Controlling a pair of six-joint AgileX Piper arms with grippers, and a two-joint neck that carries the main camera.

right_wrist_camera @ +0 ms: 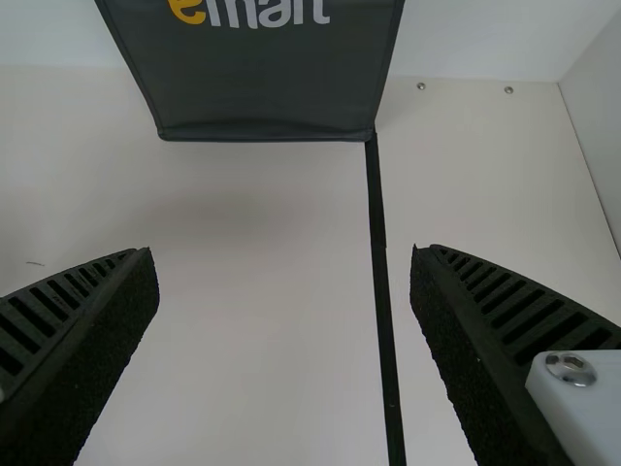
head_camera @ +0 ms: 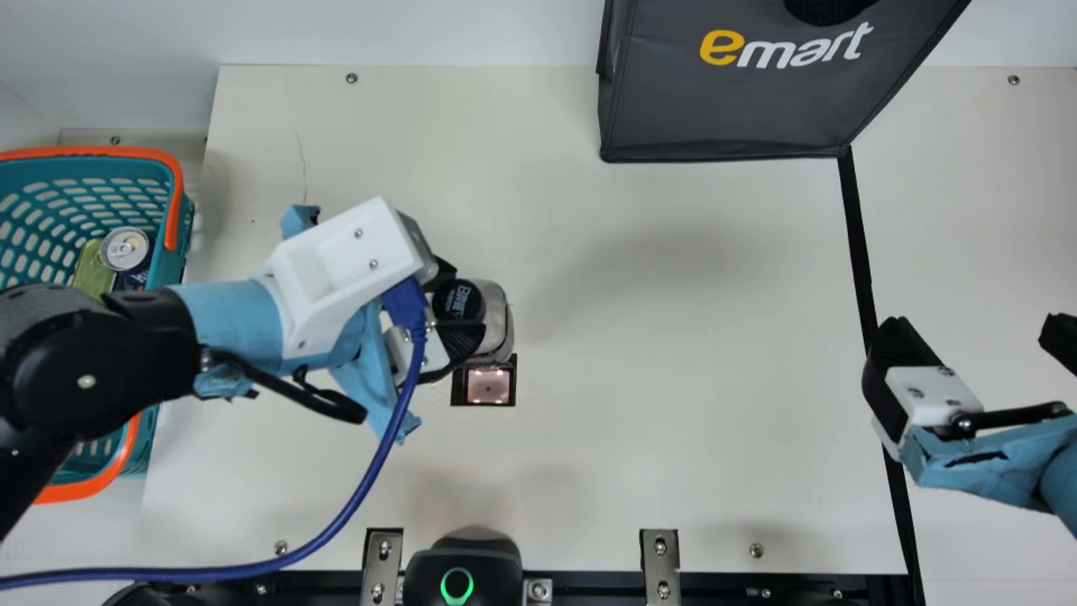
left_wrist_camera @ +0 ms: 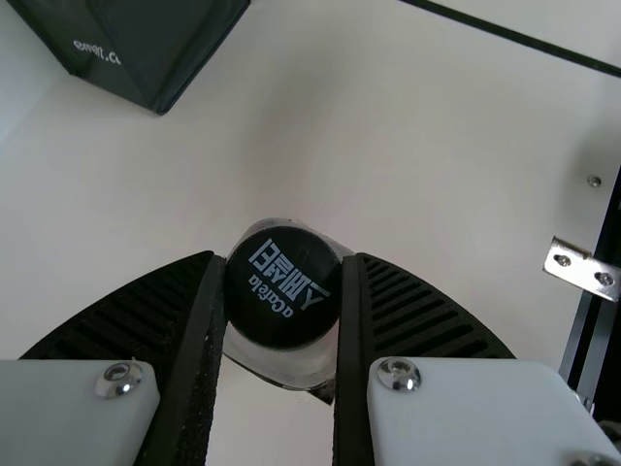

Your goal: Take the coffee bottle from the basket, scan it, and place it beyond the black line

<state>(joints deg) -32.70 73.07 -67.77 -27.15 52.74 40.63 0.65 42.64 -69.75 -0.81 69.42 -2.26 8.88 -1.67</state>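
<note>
The left tool [left_wrist_camera: 283,282] gripped the coffee bottle [head_camera: 500,320] by the scanner window [head_camera: 488,386]; scanning seemed underway; next, the label needed presenting there; the right tool [right_wrist_camera: 283,260] gaped.

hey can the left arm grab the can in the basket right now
Probably not: the left gripper is closed on the bottle and would likely have to let go first. The can itself looks free to reach, its top uncovered in the basket.

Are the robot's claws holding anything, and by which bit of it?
The left claw holds the bottle by its black cap. The right claw holds nothing.
</note>
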